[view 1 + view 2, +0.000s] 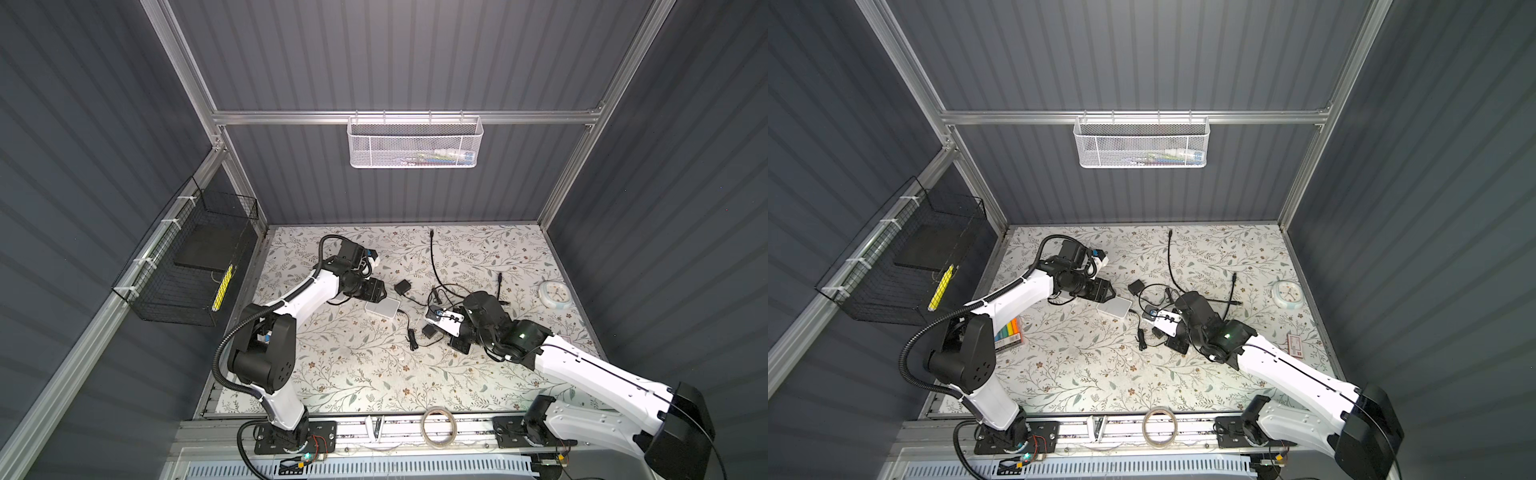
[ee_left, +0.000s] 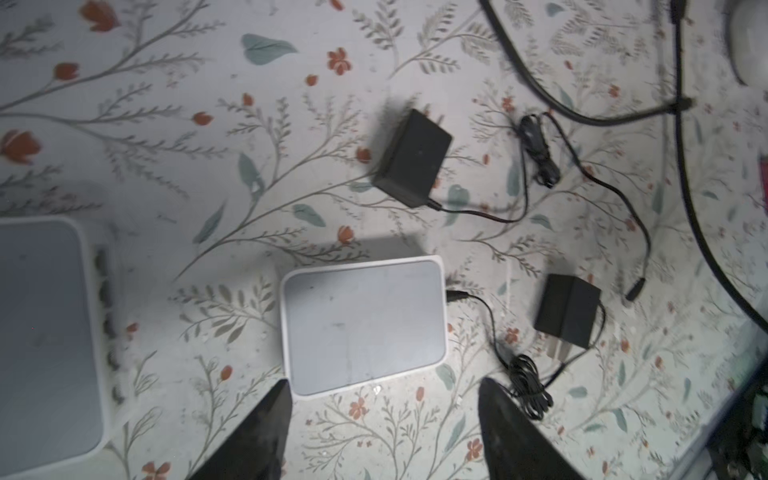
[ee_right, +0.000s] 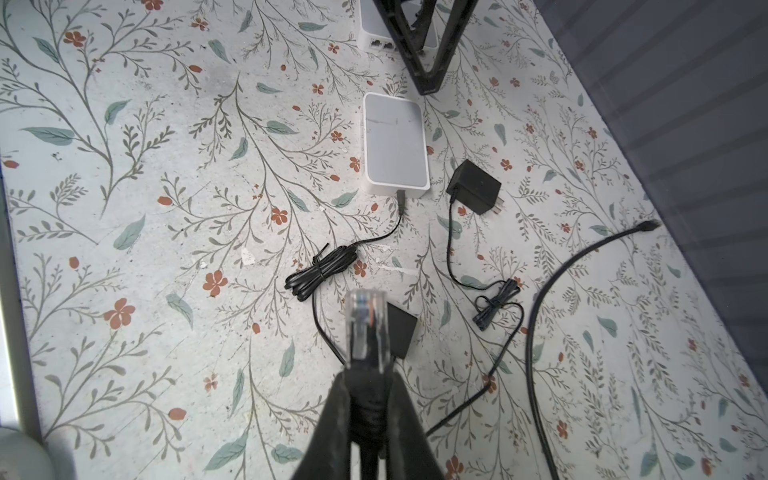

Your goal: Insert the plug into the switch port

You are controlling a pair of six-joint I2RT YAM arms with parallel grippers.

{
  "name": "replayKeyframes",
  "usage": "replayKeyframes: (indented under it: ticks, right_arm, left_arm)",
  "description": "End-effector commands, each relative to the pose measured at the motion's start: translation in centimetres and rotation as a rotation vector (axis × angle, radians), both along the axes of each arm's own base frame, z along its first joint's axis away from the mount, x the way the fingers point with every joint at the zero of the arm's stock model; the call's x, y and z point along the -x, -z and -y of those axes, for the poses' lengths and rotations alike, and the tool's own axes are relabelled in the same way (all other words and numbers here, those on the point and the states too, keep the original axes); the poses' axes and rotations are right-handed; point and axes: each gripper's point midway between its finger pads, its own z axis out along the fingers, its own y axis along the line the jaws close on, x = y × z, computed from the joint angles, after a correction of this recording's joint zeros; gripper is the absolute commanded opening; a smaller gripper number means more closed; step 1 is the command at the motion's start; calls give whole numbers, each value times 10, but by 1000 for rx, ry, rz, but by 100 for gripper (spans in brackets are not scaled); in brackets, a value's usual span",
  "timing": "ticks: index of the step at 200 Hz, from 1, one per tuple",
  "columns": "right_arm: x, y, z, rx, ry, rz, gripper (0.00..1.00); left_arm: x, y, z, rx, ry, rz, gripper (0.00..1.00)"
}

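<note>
Two white switches (image 2: 363,326), top print unreadable, clear plug (image 3: 368,328) in right jaws

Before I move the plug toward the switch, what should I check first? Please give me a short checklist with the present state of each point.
1. The plug is gripped in the right jaws, tip sticking out: ok.
2. The left jaws are open and hold nothing: ok.
3. The near switch lies flat, with a power lead plugged into its side: ok.
4. A free port is in sight on the near switch: cannot tell. Only the far switch shows its ports.
5. The table between the plug and the near switch is free: not ok. A tied cable bundle and a black adapter lie there.
</note>
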Motion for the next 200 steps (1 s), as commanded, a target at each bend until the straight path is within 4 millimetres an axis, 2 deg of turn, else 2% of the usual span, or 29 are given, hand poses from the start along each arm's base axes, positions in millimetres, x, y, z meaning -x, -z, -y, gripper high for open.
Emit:
replayKeyframes:
  ticks: [1, 9, 13, 18, 41, 64, 111, 117, 120, 129, 141, 176, 200]
  right_arm:
    - [-1, -7, -15, -110, 10, -38, 0]
    - [0, -6, -15, -116, 11, -49, 0]
    - [1, -5, -15, -118, 13, -55, 0]
    - [1, -5, -15, -119, 13, -59, 0]
    - [6, 1, -11, -105, 18, -83, 0]
    - [9, 3, -4, -88, 32, -84, 1]
    - [14, 0, -1, -115, 33, -77, 2]
    - [14, 1, -1, -116, 33, -77, 2]
    - [14, 1, 0, -116, 33, -78, 2]
    - [15, 2, 1, -119, 34, -75, 2]
    - [16, 2, 2, -124, 33, -66, 2]
    - [18, 0, 1, -154, 32, -71, 2]
    - [19, 2, 1, -163, 33, -75, 2]
  left_arm:
    - [-12, 22, -25, -114, -128, -20, 81]
    - [-13, 25, -25, -120, -126, -25, 83]
    - [-13, 27, -25, -126, -121, -29, 91]
    - [-14, 28, -25, -131, -117, -33, 94]
    - [-15, 30, -20, -132, -48, -29, 98]
    - [-3, 31, -15, -152, 107, -42, 100]
    - [4, -9, -9, -190, 404, 97, 100]
    - [17, -6, -5, -177, 487, 79, 100]
    - [18, -15, 1, -164, 539, 94, 100]
    - [27, -18, 7, -168, 633, 92, 100]
    - [30, -13, 6, -204, 700, 83, 100]
    - [20, 11, -8, -374, 805, 73, 100]
    - [16, 19, -3, -419, 877, 89, 100]
